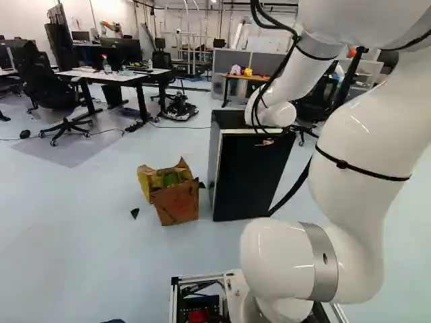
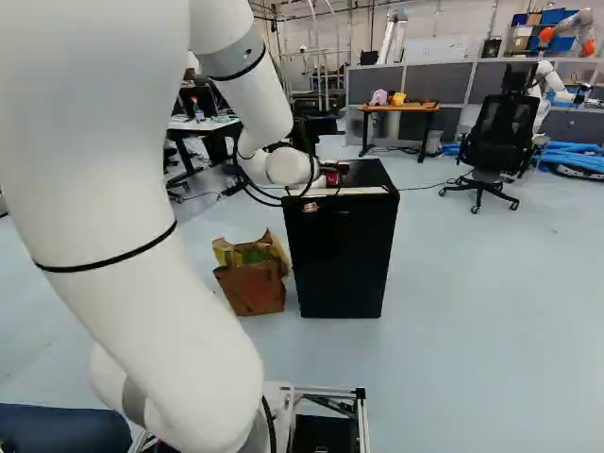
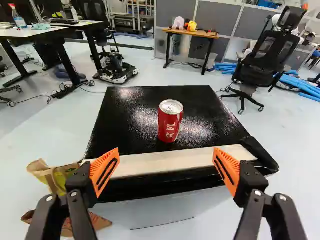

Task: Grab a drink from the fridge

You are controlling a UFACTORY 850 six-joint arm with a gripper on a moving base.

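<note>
The jaws stand released, spread wide before the front edge of the fridge (image 3: 200, 107). Just beyond that edge, near its middle, a red can (image 3: 169, 124) stands upright; likely smooth and thin-walled, perhaps weighty if full: grip mid-body, gently.

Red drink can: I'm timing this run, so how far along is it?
Done: the red can stands upright atop the black fridge, outside it; whether it came from inside, I cannot tell. In hand: nothing; the gripper is open, the can ahead. Left, most likely: moving in, closing on the can and lifting it.
</note>
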